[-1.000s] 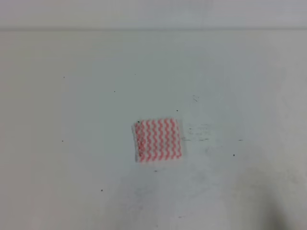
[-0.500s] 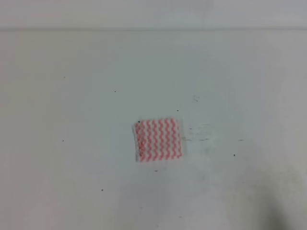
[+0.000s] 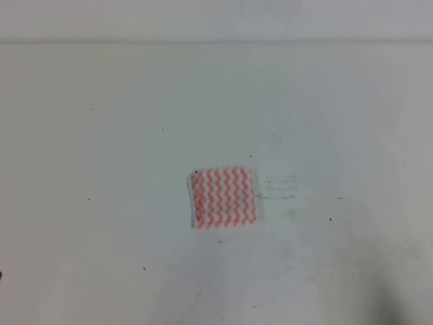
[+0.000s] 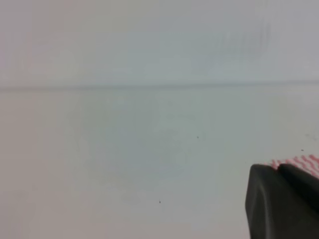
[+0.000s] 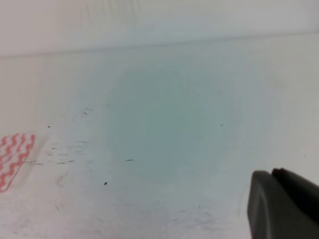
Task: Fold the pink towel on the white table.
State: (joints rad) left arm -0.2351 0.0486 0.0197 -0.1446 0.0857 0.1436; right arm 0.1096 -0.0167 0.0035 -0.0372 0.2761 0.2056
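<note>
The pink towel (image 3: 224, 198) lies flat near the middle of the white table (image 3: 122, 149) as a small, neat square of pink-red and white zigzag stripes. Only a dark tip of my left gripper shows in the exterior high view, low at the left edge. In the left wrist view my left gripper (image 4: 277, 170) is a dark shape at the lower right, its two fingers pressed together with nothing between them; a strip of the pink towel (image 4: 298, 162) peeks out just behind it. My right gripper (image 5: 272, 174) looks the same at the lower right of its view, far from the pink towel (image 5: 14, 158) at the left edge.
The table's far edge (image 3: 216, 42) meets a pale wall at the back. Small dark specks and faint scuff marks (image 3: 281, 196) lie right of the towel.
The towel has not moved. The soft shadows along the table's front have faded a little.
</note>
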